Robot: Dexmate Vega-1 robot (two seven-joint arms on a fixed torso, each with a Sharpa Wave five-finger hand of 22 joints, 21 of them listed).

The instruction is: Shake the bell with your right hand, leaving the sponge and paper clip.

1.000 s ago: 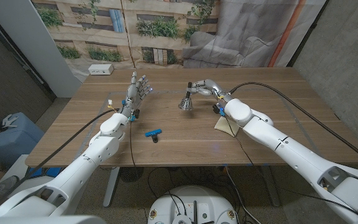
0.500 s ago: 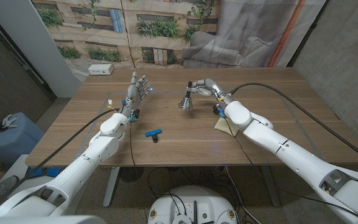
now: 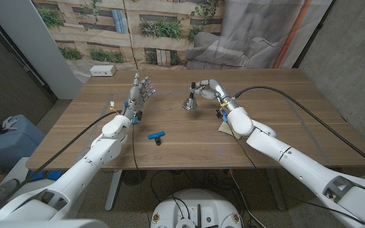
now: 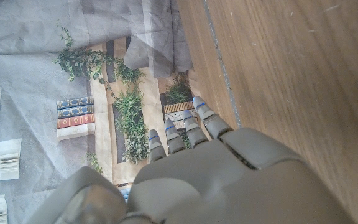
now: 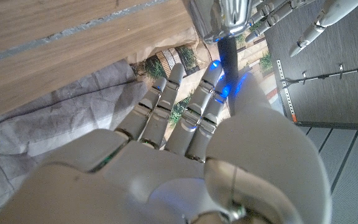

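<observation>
My right hand holds the silver bell by its black handle at the table's far middle. The bell hangs tilted, mouth down, close over the wood; whether it touches the table I cannot tell. In the right wrist view the fingers close round the black handle below the shiny bell body. A yellowish sponge lies beside my right forearm. Nearer the front, left of centre, lies the blue paper clip. My left hand stands upright with fingers spread, empty, and its palm shows in the left wrist view.
A white box sits at the table's far left corner. Black cables run along both arms over the wood. A blue canister stands on the floor to the left. Bare wood lies in front of the bell.
My right forearm has swung a little to the left, and the bell has turned slightly with the hand. The left arm, sponge and paper clip have stayed put.
</observation>
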